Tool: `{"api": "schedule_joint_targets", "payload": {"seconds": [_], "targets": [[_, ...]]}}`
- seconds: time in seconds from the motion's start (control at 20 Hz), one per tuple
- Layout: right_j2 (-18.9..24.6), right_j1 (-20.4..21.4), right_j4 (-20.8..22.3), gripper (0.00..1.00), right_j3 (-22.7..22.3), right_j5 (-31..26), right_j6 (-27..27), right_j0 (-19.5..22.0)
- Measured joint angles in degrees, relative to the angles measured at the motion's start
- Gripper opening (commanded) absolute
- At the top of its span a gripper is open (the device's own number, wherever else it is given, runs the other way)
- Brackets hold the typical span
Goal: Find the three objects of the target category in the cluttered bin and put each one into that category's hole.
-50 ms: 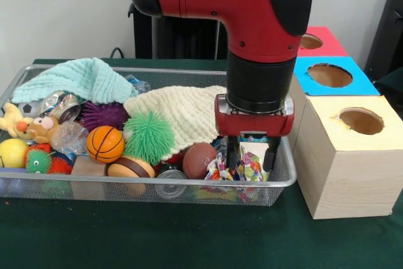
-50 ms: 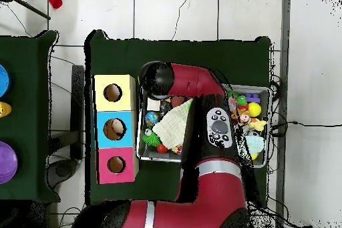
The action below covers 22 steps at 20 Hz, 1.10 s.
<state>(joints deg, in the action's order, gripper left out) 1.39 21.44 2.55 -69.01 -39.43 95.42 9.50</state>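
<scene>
Gripper point(image 1: 252, 157) hangs low in the wire bin's point(image 1: 286, 177) corner nearest the boxes, its fingers point(image 1: 233, 155) spread around a crinkled, multicoloured wrapper point(image 1: 254, 155); whether they press it I cannot tell. Beside it lie a brown football point(image 1: 199, 159) and a cream cloth point(image 1: 182, 111). The yellow-topped box point(image 1: 345, 155) stands just outside the bin.

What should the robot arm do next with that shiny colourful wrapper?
Probably close on it, then lift straight up. The gripper is down in the bin, its fingers either side of the colourful wrapper, though whether they already press it I cannot tell. The boxes' holes, like the yellow box, open upward beside the bin, so it must clear the rim first.
</scene>
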Motion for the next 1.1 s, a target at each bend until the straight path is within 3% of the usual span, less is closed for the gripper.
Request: {"api": "schedule_joint_targets", "payload": {"seconds": [0.7,1.1], "targets": [[-3.9,-6.6,-1.4,1.0,0.1,3.3,2.5,-0.7],[-3.9,-7.2,-3.8,1.0,0.3,3.3,2.5,-0.7]]}}
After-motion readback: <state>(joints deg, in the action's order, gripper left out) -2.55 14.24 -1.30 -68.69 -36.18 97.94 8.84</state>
